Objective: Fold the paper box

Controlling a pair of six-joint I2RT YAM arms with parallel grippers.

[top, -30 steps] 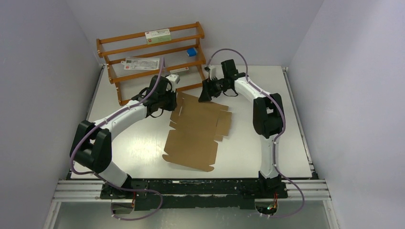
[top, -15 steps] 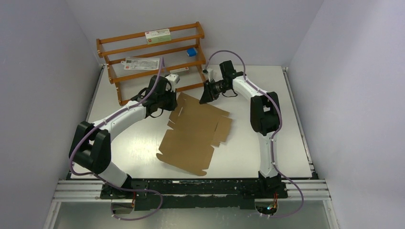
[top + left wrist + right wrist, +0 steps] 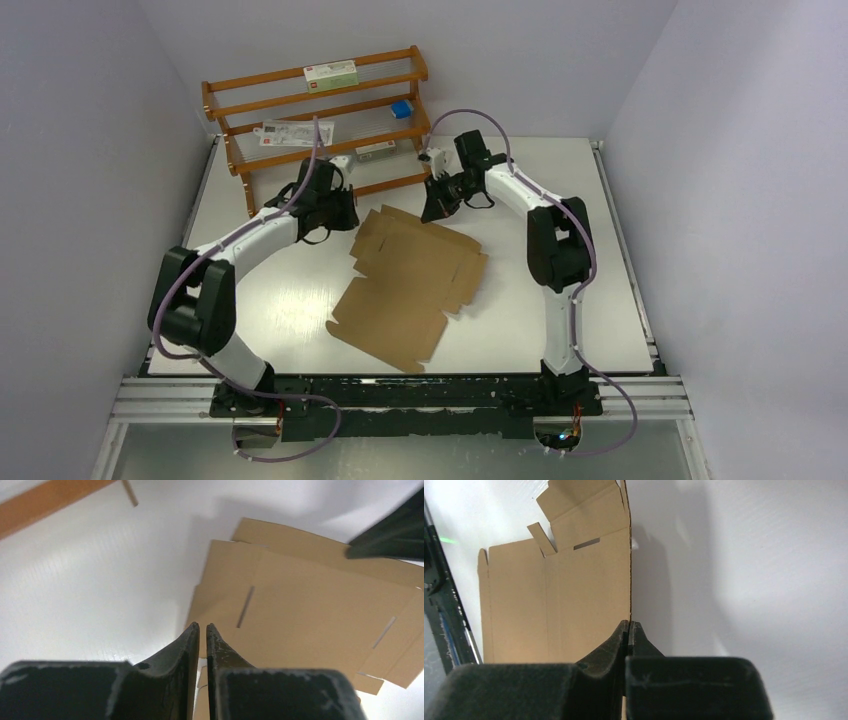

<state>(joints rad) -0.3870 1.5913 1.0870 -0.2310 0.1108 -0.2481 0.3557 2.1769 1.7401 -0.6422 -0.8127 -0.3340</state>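
My right hand (image 3: 629,625) is pinched closed on the edge of the paper box (image 3: 559,605); my left hand (image 3: 202,626) is nearly closed above its corner.

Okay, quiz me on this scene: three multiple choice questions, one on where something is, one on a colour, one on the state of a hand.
1. Where on the table is the wooden rack?
A) far side, left
B) near edge, right
C) dead centre

2. What colour is the small box on the rack?
A) green
B) blue
C) yellow

3. How is the right hand?
A) wide open
B) shut on the cardboard sheet's edge
C) holding a bottle

1 A: it stands at the back left.
2 B: it is bright blue against the wood.
3 B: the wrist view shows it pinched shut on the sheet's edge.
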